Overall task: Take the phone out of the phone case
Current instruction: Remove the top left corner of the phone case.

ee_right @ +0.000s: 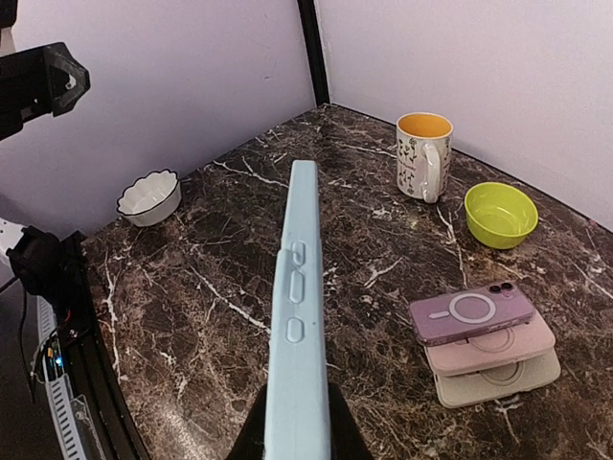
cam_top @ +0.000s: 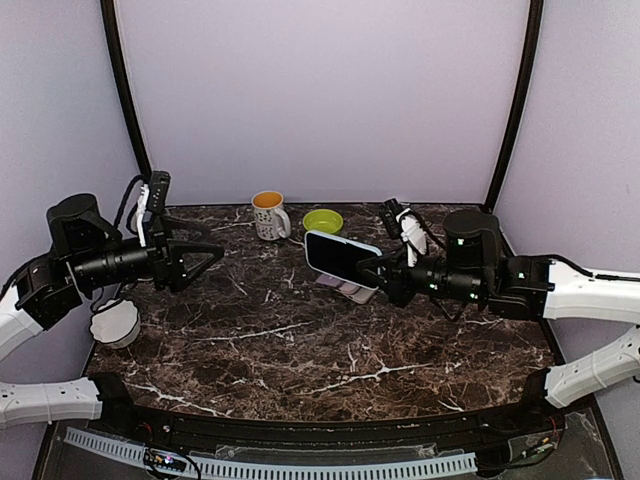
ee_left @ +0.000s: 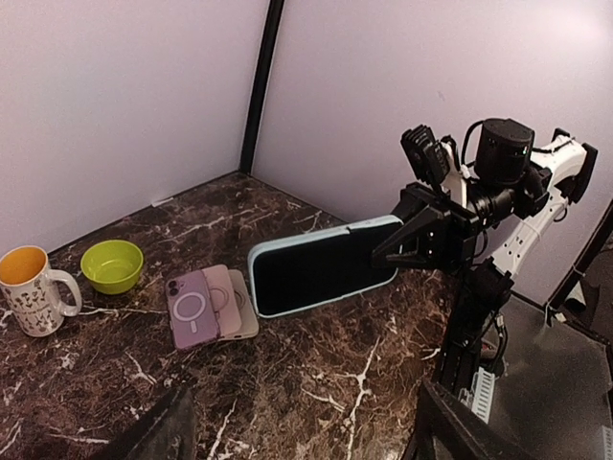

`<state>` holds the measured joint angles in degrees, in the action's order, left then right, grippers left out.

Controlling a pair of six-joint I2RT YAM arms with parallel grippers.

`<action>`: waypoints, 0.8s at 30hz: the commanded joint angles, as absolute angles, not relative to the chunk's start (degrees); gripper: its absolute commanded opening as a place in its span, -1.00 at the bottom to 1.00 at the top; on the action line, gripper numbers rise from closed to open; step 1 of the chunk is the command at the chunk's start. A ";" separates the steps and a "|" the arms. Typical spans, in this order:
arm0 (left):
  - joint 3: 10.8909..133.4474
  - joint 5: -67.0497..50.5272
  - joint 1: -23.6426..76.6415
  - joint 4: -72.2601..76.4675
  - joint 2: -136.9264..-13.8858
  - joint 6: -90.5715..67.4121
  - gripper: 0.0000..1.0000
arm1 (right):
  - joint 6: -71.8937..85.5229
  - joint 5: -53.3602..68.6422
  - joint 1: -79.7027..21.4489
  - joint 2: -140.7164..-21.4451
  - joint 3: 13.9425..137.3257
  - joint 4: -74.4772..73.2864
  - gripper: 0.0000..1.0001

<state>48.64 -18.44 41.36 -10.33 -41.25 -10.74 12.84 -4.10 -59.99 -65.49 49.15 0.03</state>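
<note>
R jaws clamp phone (cam_top: 340, 256) w/ pale-blue case (ee_right: 298, 316), screen dark.

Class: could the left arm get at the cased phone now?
Probably yes: the right tool holds the cased phone aloft, and only open air separates it from the open left tool.

Open tabletop (cam_top: 300, 350) before phone (cam_top: 338, 254); cases (cam_top: 352, 290), mug (cam_top: 268, 215) behind.

I'm looking at a robot test cell in a lab, not a home: plain lavender panels (cam_top: 320, 90) box in a dark marble tabletop (cam_top: 300, 350), black poles (cam_top: 125, 90) rise at its far corners, and a slotted white cable track (cam_top: 300, 468) runs along its near edge.
</note>
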 commanded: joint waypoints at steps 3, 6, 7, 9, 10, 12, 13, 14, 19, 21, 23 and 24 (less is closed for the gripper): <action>49.90 -27.67 41.26 -13.64 -44.92 -4.63 0.59 | -2.38 1.12 -61.68 -62.74 49.25 6.88 -1.00; 50.44 -35.29 41.30 -14.77 -47.75 -2.10 0.51 | -9.76 7.56 -62.13 -63.31 50.93 2.49 -1.00; 50.49 -37.23 41.31 -15.43 -48.27 -1.58 0.50 | -12.78 10.76 -62.21 -63.50 51.45 0.90 -1.00; 50.03 -39.37 41.33 -15.54 -49.26 0.89 0.45 | -19.91 16.82 -62.37 -63.56 51.91 -2.41 -1.00; 49.49 -39.90 41.38 -15.42 -49.38 2.62 0.42 | -22.74 18.71 -62.45 -63.44 51.88 -3.55 -1.00; 48.01 -40.95 41.49 -14.04 -48.57 5.72 0.40 | -25.18 19.79 -62.57 -62.86 51.15 -2.99 -1.00; 47.52 -41.37 41.55 -13.74 -48.10 6.99 0.40 | -24.02 18.46 -62.58 -62.72 50.72 -1.73 -1.00; 46.42 -41.69 41.56 -13.26 -46.92 9.86 0.40 | -23.10 17.33 -62.58 -62.86 50.67 -0.97 -1.00; 41.68 -48.39 41.62 -10.93 -41.80 21.05 0.34 | -24.96 22.66 -62.92 -63.52 52.32 -4.73 -1.00; 40.81 -51.80 41.62 -10.15 -41.34 22.97 0.32 | -24.32 23.92 -63.14 -63.62 52.93 -4.99 -1.00; 40.49 -54.53 41.63 -9.82 -41.69 24.00 0.29 | -24.42 24.27 -63.46 -64.31 54.24 -6.19 -1.00; 40.50 -55.04 41.65 -9.88 -41.94 24.22 0.28 | -24.76 24.52 -63.58 -64.59 54.85 -6.76 -1.00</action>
